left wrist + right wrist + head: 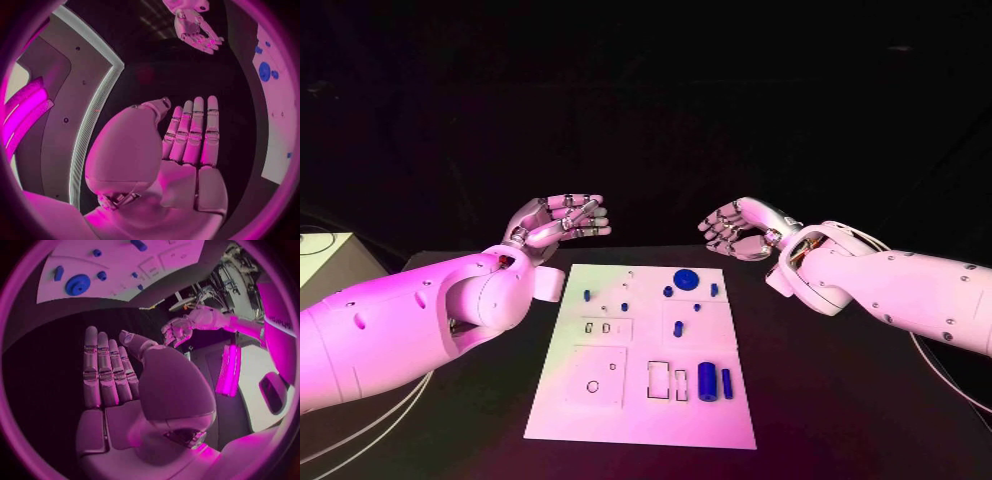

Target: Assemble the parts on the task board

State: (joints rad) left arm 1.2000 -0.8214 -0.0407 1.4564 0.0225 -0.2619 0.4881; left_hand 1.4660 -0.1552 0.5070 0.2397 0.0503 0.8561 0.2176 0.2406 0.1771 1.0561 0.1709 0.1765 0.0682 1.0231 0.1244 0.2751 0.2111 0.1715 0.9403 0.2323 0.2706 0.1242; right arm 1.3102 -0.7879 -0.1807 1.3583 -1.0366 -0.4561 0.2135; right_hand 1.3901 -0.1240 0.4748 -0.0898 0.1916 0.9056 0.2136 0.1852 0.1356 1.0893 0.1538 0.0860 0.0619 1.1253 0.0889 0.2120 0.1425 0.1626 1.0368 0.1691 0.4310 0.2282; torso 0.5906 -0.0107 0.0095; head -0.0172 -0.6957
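Board: you have the white board point(596, 420) lying flat in the middle of the black surface point(834, 400), its long side running from near to far. You also see its far end in the left wrist view point(278, 125) and the right wrist view point(125, 265).
Disc: a round blue disc point(685, 278) sits at the far end of the board, right of centre. It shows too at point(265, 71) and point(77, 284).
Small parts: several little blue parts lie around the disc, one just to its right point(714, 289), one further left point(587, 295) and one toward the board's middle point(678, 327).
Cylinders: two blue cylinders lie side by side at the near right of the board, a thicker one point(708, 381) and a thinner one point(727, 380) to its right, both pointing near to far.
Cut-outs: you can see rectangular recesses left of the cylinders point(659, 378) and a square panel with a small hole point(599, 375) on the near left.
Left hand: your left hand point(564, 220) hangs above the surface past the board's far left corner, off the board, palm facing back toward you, fingers point(194, 130) straight, close together and holding nothing.
Right hand: your right hand point(740, 228) hangs past the far right corner, also off the board. Its fingers point(106, 367) lie straight and side by side, with nothing in them.
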